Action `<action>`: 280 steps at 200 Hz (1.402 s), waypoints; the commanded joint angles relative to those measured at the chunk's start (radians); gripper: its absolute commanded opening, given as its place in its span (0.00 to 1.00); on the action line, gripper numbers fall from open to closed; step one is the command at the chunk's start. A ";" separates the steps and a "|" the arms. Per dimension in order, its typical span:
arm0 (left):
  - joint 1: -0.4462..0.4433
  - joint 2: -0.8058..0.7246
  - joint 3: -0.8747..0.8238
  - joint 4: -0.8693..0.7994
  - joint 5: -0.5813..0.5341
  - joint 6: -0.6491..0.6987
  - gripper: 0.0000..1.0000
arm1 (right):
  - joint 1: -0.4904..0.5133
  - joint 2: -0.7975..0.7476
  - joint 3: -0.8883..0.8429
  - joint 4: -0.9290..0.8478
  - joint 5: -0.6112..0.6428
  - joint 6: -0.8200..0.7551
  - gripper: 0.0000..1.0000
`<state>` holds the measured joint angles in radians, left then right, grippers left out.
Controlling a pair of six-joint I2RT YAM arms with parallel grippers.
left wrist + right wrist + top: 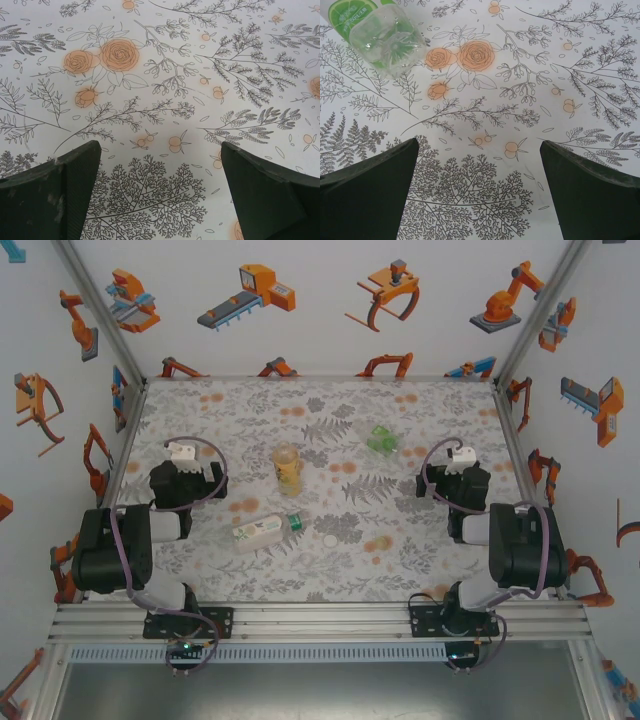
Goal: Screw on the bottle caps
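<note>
Flowered counter (240, 410) from above: left gripper (160, 150) at 9 o'clock, right gripper (477, 147) at 3, both spread wide over bare cloth and holding nothing. Amber bottle (288, 468) stands upright just toward 10 from centre, the pale-labelled bottle (262, 531) lies on its side at 8, and the small green bottle (382, 439) lies at 1. White cap (328, 540) lies loose at 6; green cap (294, 521) sits at the pale-labelled bottle's right end, screwed on or not I cannot tell.

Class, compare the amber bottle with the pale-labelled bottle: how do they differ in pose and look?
The amber bottle stands upright; the pale-labelled bottle lies on its side. The amber bottle is golden, the pale-labelled one whitish with a green end. Both rest on the floral table.
</note>
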<state>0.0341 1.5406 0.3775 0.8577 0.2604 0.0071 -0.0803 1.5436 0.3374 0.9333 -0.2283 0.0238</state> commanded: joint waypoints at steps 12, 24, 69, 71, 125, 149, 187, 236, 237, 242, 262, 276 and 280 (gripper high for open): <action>0.002 -0.002 -0.001 0.033 -0.003 0.003 0.97 | -0.002 -0.005 -0.008 0.037 -0.021 -0.020 0.99; 0.002 -0.002 -0.001 0.033 -0.002 0.003 0.97 | -0.002 -0.005 -0.008 0.037 -0.021 -0.020 0.99; 0.001 -0.003 -0.002 0.033 -0.004 0.001 0.97 | -0.002 -0.006 -0.008 0.038 -0.020 -0.020 0.99; 0.001 -0.003 -0.002 0.033 -0.004 0.002 0.97 | -0.002 -0.005 -0.008 0.038 -0.020 -0.020 0.99; 0.001 -0.002 -0.002 0.033 -0.004 0.001 0.97 | -0.002 -0.003 0.012 0.009 -0.016 -0.015 0.99; 0.001 -0.002 -0.001 0.033 -0.004 0.002 0.97 | -0.002 -0.002 0.020 -0.005 -0.011 -0.013 0.99; 0.012 0.001 0.003 0.028 -0.015 -0.012 0.97 | -0.002 -0.002 0.020 -0.006 -0.010 -0.012 0.99; 0.012 0.001 0.004 0.028 -0.011 -0.013 0.97 | -0.003 0.001 0.028 -0.014 0.024 0.006 0.99; 0.012 0.001 0.004 0.028 -0.012 -0.013 0.97 | -0.003 0.001 0.029 -0.017 0.027 0.008 0.99; 0.012 0.001 0.004 0.028 -0.012 -0.013 0.97 | -0.004 0.002 0.037 -0.031 0.052 0.017 0.99; 0.012 0.001 0.002 0.030 -0.011 -0.013 0.97 | -0.004 -0.001 0.039 -0.044 0.082 0.025 0.99; 0.012 -0.002 0.000 0.032 -0.012 -0.012 0.97 | -0.003 -0.002 0.035 -0.037 0.056 0.013 0.99; 0.012 -0.001 0.000 0.033 -0.011 -0.012 0.97 | -0.004 -0.003 0.034 -0.035 0.054 0.012 0.99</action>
<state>0.0410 1.5406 0.3775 0.8597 0.2497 0.0063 -0.0803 1.5436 0.3534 0.9016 -0.1791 0.0322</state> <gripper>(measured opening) 0.972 0.991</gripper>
